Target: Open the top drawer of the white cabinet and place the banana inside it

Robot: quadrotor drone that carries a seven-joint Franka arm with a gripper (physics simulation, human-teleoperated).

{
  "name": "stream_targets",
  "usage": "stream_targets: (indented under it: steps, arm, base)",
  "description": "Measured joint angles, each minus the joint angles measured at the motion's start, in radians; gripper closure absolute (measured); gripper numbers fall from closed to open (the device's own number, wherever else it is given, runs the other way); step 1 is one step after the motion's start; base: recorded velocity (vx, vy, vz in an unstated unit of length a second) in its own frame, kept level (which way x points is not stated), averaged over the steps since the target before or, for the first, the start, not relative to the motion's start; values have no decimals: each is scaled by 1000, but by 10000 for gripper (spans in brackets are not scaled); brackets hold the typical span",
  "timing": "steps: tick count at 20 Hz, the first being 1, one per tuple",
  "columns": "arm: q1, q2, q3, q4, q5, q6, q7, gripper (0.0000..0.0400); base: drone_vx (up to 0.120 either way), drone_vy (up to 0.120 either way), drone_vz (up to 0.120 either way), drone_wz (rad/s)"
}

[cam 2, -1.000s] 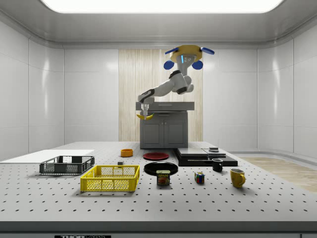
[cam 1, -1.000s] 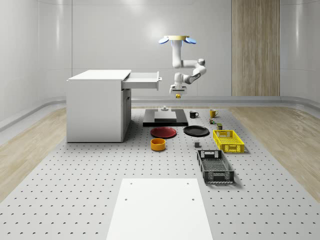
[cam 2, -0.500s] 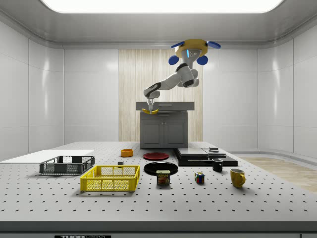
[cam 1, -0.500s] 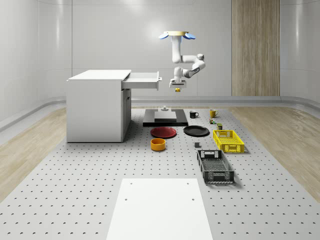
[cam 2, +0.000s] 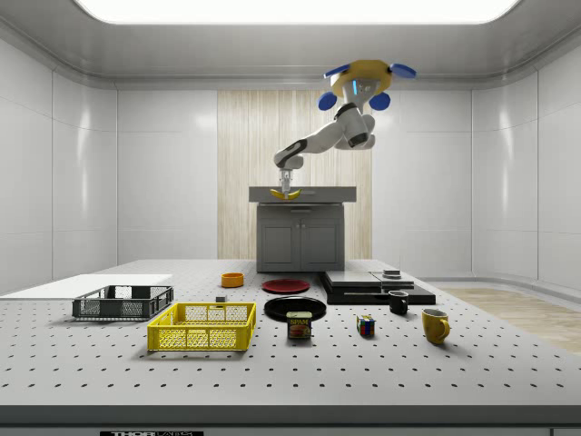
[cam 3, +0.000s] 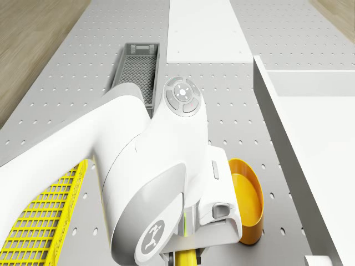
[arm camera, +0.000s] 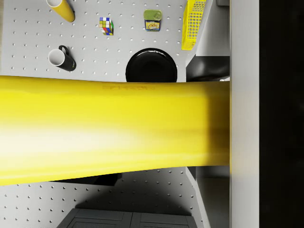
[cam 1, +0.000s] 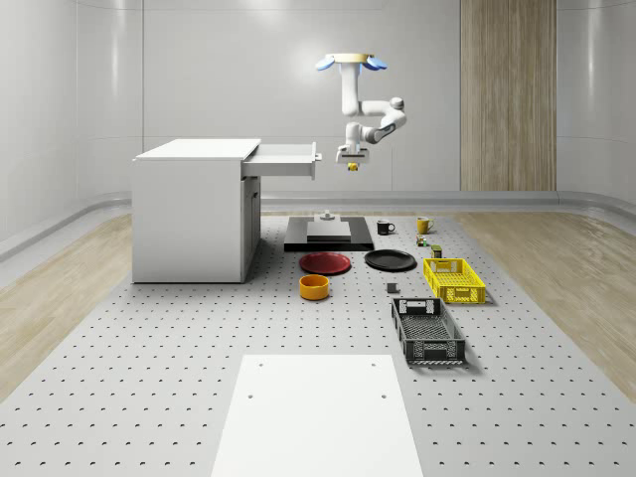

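On the whole-scene view's left stands the white box-shaped cabinet, its top drawer pulled out toward the view's right. Just beyond the drawer's front panel hangs the claw, closed on the yellow curved banana, which sits at about the height of the drawer front and just outside it. The white jointed arm bends up from the claw to the drone, which hovers high in the air with its blue rotors, above the black flat platform near the tabletop's far edge.

In the side view the banana hangs from the claw level with the cabinet's top, with the drone up and to the view's right of it.

On the grey perforated tabletop, going rightward in the whole-scene view: a white flat panel at the near edge, an orange round bowl, a red round plate, a black round plate, a dark grey mesh crate, a yellow mesh basket, and near the far edge a black mug and a yellow mug.

In the wrist view the banana runs across just before the camera, with a multicoloured puzzle cube and a small tin can on the tabletop below.
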Motion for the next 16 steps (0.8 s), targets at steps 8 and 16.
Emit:
stream_targets:
  steps: [8, 16]
  arm:
    - [1, -2, 0, 0, -1, 1, 0, 208]
    - [1, -3, 1, 0, -1, 3, -1, 208]
  base:
    - [-120, -20, 120, 0]
    - [-120, -120, 120, 0]
